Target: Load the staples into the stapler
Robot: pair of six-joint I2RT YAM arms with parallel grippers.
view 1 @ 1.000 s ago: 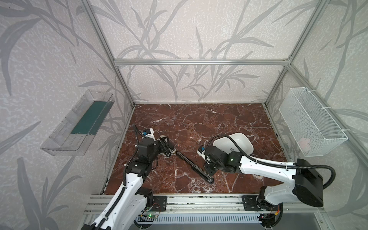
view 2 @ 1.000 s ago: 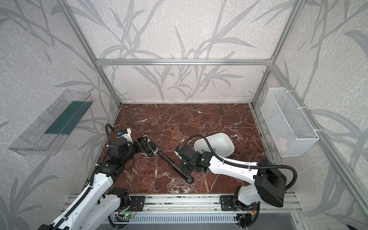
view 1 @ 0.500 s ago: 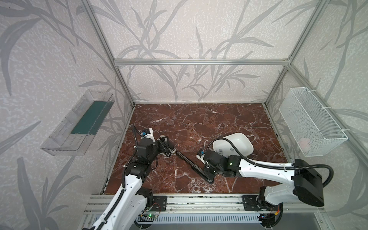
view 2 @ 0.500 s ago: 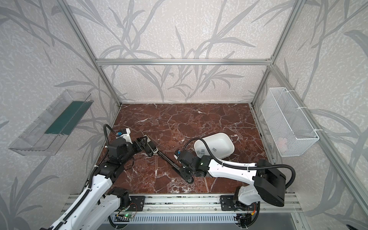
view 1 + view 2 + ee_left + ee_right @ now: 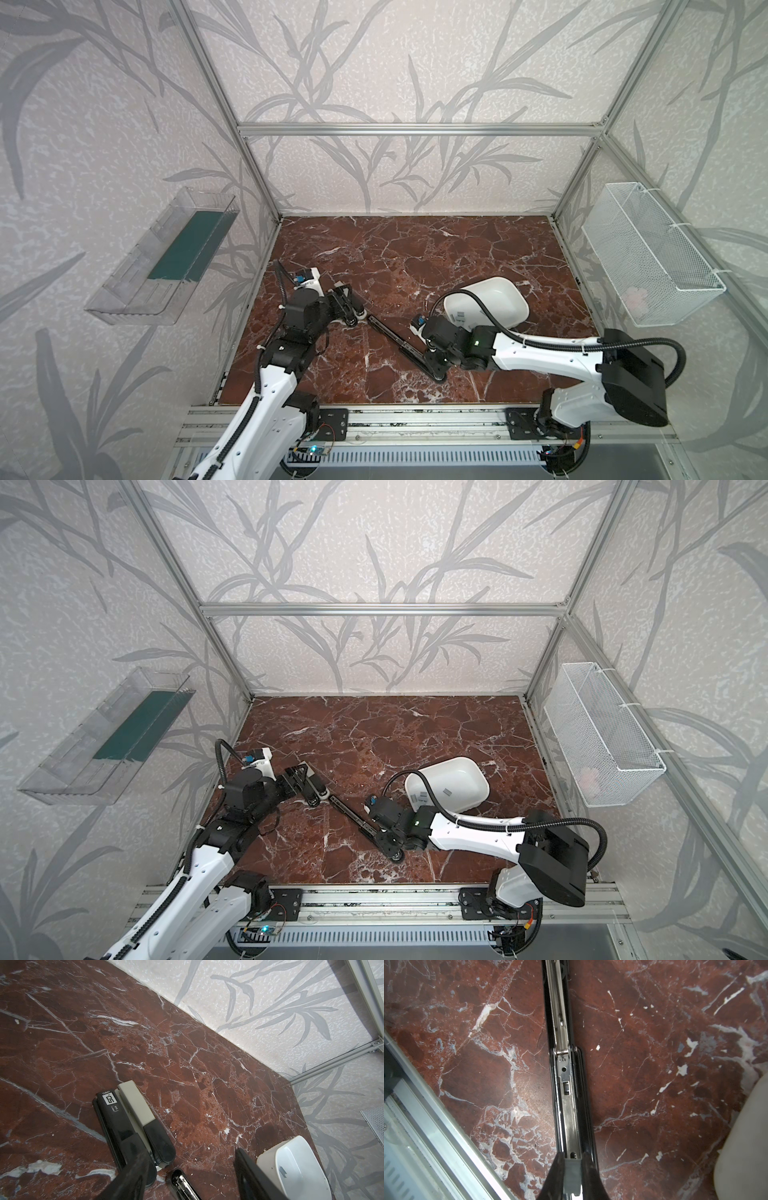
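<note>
The stapler (image 5: 405,347) lies opened flat on the marble, a long black bar running diagonally with its metal channel (image 5: 566,1093) facing up. My right gripper (image 5: 572,1159) is shut on a short grey strip of staples (image 5: 572,1176), held right over the near end of that channel. In both top views this gripper (image 5: 388,839) points down at the stapler's near end. More staples (image 5: 446,791) lie in the white bin. My left gripper (image 5: 191,1159) is open and hovers well above the table near the stapler's far tip (image 5: 182,1183) with nothing between its fingers.
A black stapler marked 50 (image 5: 112,1111) and a grey-and-black one (image 5: 139,1109) lie side by side under the left gripper's finger (image 5: 135,1157). The white bin (image 5: 511,291) sits tilted behind the right arm. A wire basket (image 5: 648,266) hangs on the right wall and a clear shelf (image 5: 166,257) on the left.
The right arm has edged a little lower over the stapler with the strip in its grip. The left arm has stayed still.
</note>
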